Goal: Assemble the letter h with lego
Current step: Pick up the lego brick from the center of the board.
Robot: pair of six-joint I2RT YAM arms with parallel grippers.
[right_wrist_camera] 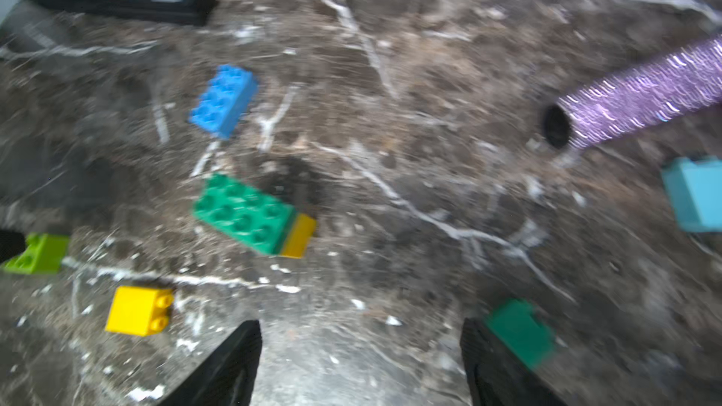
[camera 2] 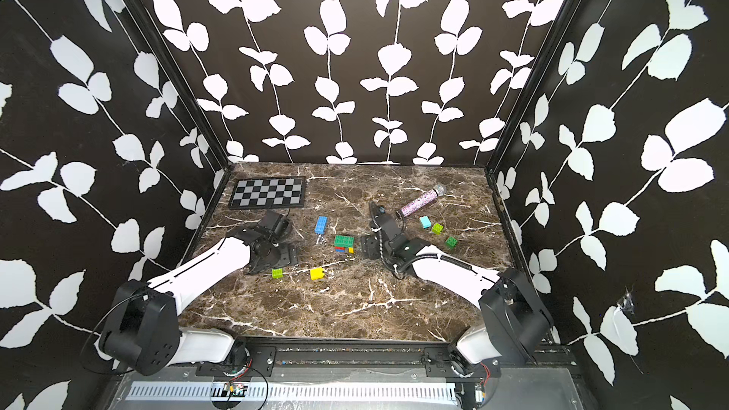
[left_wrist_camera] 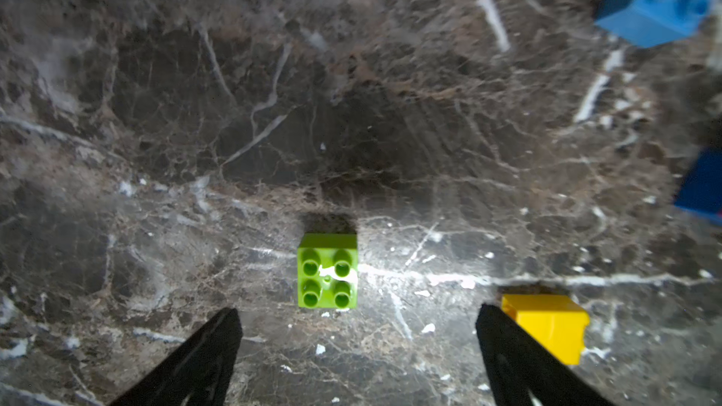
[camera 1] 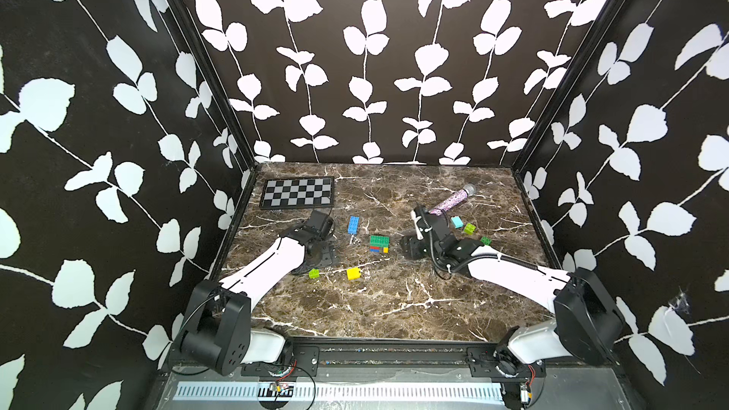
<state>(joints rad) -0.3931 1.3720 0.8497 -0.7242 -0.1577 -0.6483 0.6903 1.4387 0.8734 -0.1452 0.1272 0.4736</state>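
Your left end effector [left_wrist_camera: 358, 312], the nearer one, hovered wide open and empty, with the square lime lego brick [left_wrist_camera: 327, 271] studs-up on the bench [left_wrist_camera: 195, 111] just ahead, roughly in line with the gap between its jaws.

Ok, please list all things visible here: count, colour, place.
table: 1, brown marble, under everything
board: 1, black-grey chequered, far left corner
mic: 1, glittery purple, far right
blue brick: 1, blue, beyond stack
stack: 1, green over red, blue, yellow, middle
light blue brick: 1, light blue, near mic
lime bricks: 2, lime, front left; by light blue brick
green brick: 1, dark green, right side
yellow brick: 1, yellow, front middle
arms: 2, white-black, from front corners
left pincer: 1, black, open, front left
right pincer: 1, black, open, right of stack
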